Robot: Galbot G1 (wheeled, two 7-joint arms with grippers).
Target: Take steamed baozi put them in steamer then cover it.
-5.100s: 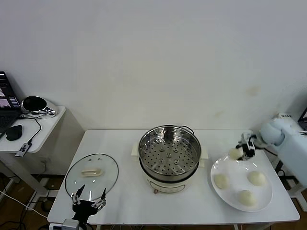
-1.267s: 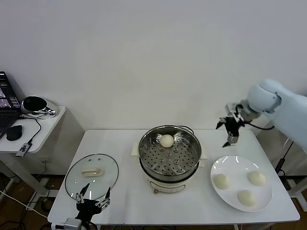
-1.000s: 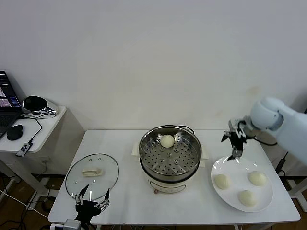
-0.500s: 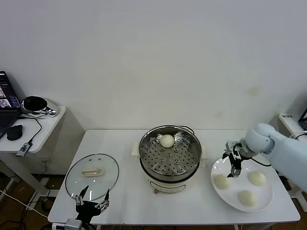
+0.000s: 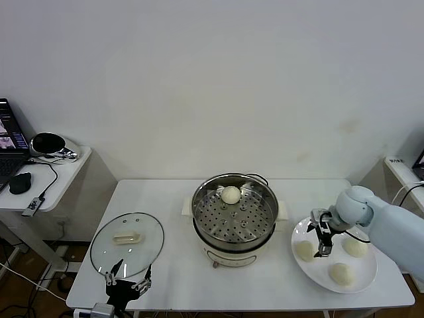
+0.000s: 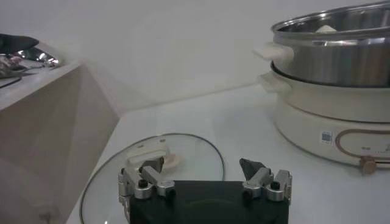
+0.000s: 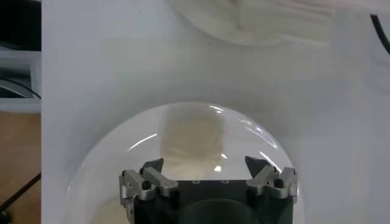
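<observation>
one steamed baozi sits on the perforated tray of the steamer; three more lie on the white plate beside it.
the right claw hangs spread and empty just above the nearest of them, judged about to pick; the cover lies flat on the desk, left claw open and idle by its near edge.

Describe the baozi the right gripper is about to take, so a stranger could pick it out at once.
Find the steamer mid-table, then the white plate to its right holding three baozi. The target baozi is the one nearest the steamer, beside the right gripper.
</observation>
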